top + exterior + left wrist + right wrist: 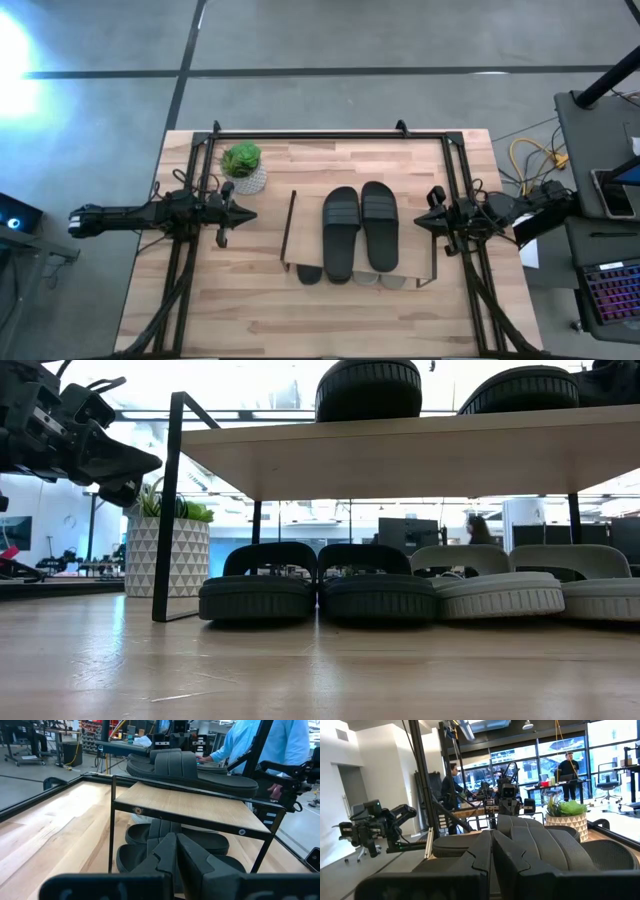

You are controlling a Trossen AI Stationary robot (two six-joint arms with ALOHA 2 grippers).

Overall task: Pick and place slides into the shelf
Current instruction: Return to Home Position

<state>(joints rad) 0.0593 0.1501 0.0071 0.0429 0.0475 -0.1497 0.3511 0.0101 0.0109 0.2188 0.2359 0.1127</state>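
Left gripper [249,214]: dark fingers clenched, holding nothing, aimed at the low shelf [410,250] of light wooden plank and thin black metal frames. A strip of pale wooden tabletop [300,320] lies open between them. A small green potted plant [243,167] sits just beside this gripper. Right gripper [418,221]: also clenched and empty, its tip at the shelf's right edge. Two black open-toed slides [340,232] lie on the plank. Beneath it, two more black slides [257,588] and two light grey slides [500,588] sit in a row.
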